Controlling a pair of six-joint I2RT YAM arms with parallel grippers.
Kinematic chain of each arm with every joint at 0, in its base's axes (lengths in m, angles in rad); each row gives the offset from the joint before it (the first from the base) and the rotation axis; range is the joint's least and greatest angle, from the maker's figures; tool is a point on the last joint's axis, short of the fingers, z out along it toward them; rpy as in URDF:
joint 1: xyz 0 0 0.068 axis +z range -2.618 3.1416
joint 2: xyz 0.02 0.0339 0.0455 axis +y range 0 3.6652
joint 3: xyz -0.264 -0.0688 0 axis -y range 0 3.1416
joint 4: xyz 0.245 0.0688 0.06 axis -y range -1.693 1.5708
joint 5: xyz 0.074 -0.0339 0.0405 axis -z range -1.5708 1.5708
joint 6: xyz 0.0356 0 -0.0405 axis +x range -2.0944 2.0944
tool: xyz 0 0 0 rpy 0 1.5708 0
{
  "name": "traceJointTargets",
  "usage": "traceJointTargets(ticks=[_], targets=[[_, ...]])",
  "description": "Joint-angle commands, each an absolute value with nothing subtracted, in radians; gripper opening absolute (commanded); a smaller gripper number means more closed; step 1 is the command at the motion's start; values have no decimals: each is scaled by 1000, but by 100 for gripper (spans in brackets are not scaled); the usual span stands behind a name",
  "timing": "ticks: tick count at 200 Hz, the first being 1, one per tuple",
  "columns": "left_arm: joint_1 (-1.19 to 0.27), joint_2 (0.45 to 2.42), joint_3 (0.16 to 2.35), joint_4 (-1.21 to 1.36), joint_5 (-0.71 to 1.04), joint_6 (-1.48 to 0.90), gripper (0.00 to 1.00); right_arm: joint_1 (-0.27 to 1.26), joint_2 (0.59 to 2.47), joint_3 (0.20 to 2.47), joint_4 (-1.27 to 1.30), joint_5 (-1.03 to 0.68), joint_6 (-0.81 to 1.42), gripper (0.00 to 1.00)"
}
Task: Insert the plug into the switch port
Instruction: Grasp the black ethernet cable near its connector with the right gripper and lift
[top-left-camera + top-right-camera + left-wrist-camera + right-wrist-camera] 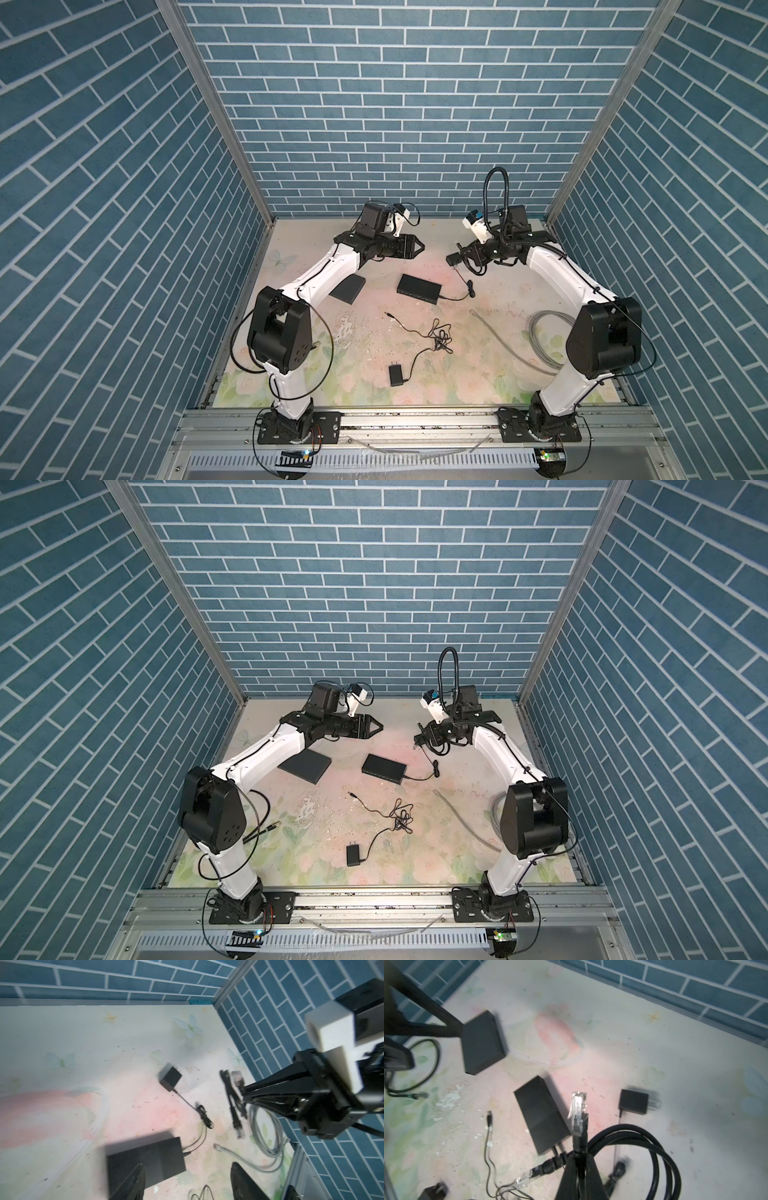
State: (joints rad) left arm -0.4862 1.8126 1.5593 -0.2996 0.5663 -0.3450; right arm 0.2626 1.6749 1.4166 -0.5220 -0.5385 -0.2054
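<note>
Right fingers (569, 1178) clenched on plug (578, 1109) by its black boot, held in the air over bench (478, 365). Left fingers (133, 1182) spread, empty. Switch (419, 287) lies flat, apart from plug. Pickup looks done; aligning and insertion left.

Floral-printed tabletop (436, 249) carries a black switch (419, 289) with a lead plugged in; a flat black box (348, 289) lies near it; nearer the front, an adapter (395, 375), its tangled cord (438, 338), a grey cable (534, 332).
</note>
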Motion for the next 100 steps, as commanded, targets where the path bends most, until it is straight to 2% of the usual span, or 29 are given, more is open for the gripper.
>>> traceJointTargets(ticks=[1,36,100], targets=[[-508,1788,1561,-230,680,-372,65,271,1589,1329,-411,-740,-135,2],[-512,1779,1509,-190,756,-355,62,273,1544,1230,-310,-850,-80,2],[-528,1815,1541,-200,778,-351,56,282,1581,1204,-269,-914,-57,1]])
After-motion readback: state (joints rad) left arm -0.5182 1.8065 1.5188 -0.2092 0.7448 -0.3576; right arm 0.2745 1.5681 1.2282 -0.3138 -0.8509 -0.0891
